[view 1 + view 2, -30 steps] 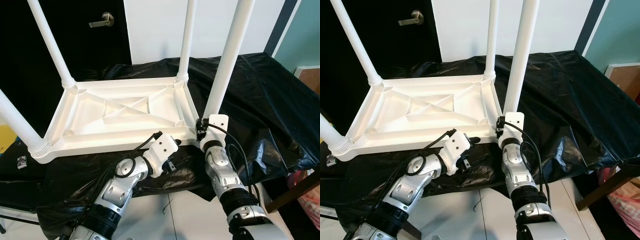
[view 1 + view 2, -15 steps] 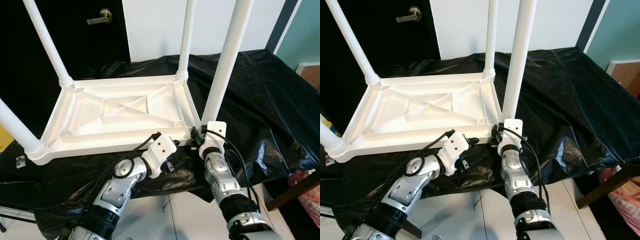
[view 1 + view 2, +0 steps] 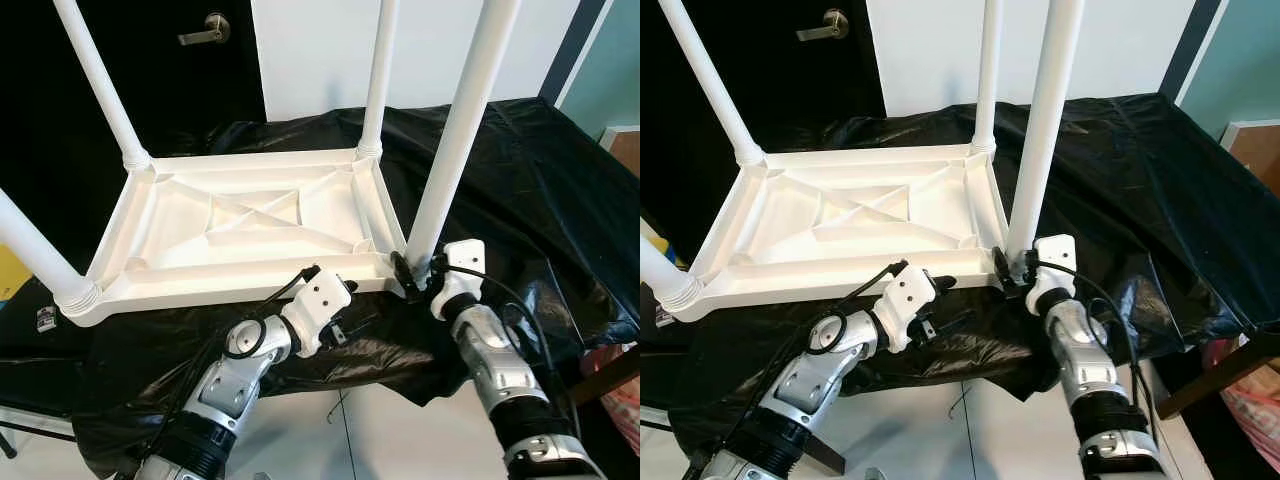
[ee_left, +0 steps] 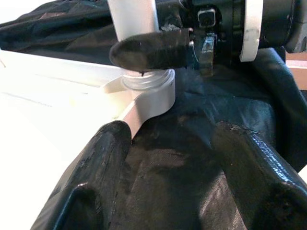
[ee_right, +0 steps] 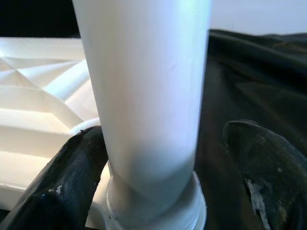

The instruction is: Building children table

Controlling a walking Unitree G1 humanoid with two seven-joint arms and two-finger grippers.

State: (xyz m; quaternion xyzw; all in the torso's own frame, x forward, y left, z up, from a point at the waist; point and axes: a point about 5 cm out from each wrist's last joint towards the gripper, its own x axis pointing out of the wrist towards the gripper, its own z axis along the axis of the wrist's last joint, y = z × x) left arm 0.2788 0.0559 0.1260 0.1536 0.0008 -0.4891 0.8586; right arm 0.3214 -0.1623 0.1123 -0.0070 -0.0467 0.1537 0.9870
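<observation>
Upside-down white children's table (image 3: 240, 235) lay top-down on the black-covered counter (image 3: 540, 190), four legs pointing up, probably so legs could be screwed into corner sockets from above. Near right leg (image 3: 455, 130) stood seated in its socket (image 4: 148, 88), straight between the right jaws.

Right gripper (image 3: 418, 275) sat low at the leg's base, just above the threaded collar. Jaws spread wide around the leg: one finger (image 5: 72, 177) touching or almost touching the leg on the table side, the other finger (image 5: 268, 167) clearly apart from it on the black-sheet side. So straddling, not clamped; no firm hold on anything. Likely placed there to twist or check the leg at the joint, where grip gives most control.

Left gripper (image 3: 335, 300) hovered just off the table's near edge, beside the same corner. Jaws open, nothing held; one finger (image 4: 103, 158) close to or brushing the table rim, cannot tell which, the other finger (image 4: 254, 158) over the black sheet (image 4: 182, 158). The socket corner lay ahead of the open jaws, right gripper's finger (image 4: 151, 48) seen beyond it against the leg. Probably positioned to steady the table while the leg got tightened.

All four legs looked mounted; task judged near finish, last leg possibly still needing tightening.
</observation>
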